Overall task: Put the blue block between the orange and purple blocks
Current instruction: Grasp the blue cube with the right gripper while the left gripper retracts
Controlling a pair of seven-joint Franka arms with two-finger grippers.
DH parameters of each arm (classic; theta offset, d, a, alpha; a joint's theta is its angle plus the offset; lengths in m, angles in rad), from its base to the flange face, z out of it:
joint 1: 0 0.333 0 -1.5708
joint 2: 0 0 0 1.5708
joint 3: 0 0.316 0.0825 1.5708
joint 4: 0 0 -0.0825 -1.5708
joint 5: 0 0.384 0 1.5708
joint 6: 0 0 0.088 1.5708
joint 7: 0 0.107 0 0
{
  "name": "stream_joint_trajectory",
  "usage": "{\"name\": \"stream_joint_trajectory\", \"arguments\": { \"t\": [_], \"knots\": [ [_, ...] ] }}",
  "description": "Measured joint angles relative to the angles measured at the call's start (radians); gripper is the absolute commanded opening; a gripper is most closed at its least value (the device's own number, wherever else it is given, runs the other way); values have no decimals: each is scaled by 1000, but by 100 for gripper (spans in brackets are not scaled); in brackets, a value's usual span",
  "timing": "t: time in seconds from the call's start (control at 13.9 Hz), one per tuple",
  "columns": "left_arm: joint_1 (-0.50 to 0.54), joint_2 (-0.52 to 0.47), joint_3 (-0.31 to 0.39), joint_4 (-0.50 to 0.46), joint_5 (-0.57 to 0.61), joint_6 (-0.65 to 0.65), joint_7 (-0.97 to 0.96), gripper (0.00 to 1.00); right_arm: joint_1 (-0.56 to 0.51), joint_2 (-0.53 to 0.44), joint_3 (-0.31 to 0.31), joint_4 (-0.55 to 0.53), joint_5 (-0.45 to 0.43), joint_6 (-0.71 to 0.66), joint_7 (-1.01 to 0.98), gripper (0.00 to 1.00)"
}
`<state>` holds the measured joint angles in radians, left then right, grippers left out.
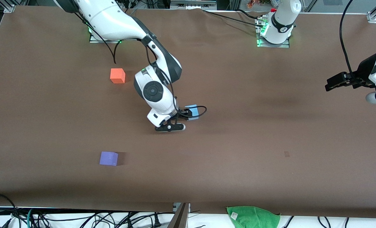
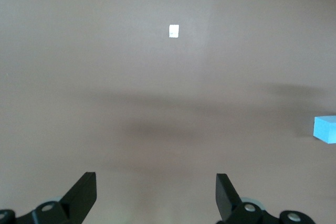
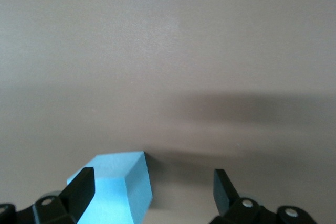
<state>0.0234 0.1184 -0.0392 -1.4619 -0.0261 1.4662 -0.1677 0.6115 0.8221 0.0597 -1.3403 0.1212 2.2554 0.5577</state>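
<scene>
The light blue block [image 1: 193, 111] lies mid-table, partly hidden by my right wrist. My right gripper [image 1: 178, 123] is low over it and open. In the right wrist view the blue block [image 3: 118, 187] lies below the open fingers [image 3: 81, 188], off to the left and partly behind the left one; the gripper [image 3: 152, 192] holds nothing. The orange block [image 1: 117, 75] lies nearer the right arm's base. The purple block [image 1: 108, 158] lies nearer the front camera. My left gripper [image 1: 330, 85] waits open and empty [image 2: 156, 192] at the left arm's end of the table.
A green cloth [image 1: 253, 217] hangs at the table's front edge. Cables run along that edge. A small white tag [image 2: 174, 31] lies on the brown table cover [image 1: 270, 126]. The blue block also shows at the edge of the left wrist view [image 2: 325, 128].
</scene>
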Motion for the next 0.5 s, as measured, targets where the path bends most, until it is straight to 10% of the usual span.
{"name": "stream_joint_trajectory", "arguments": {
  "t": [0.5],
  "knots": [
    [13, -46, -1, -72, 0, -16, 50, 100, 40, 57, 0, 25, -8, 81, 156, 100]
  ]
}}
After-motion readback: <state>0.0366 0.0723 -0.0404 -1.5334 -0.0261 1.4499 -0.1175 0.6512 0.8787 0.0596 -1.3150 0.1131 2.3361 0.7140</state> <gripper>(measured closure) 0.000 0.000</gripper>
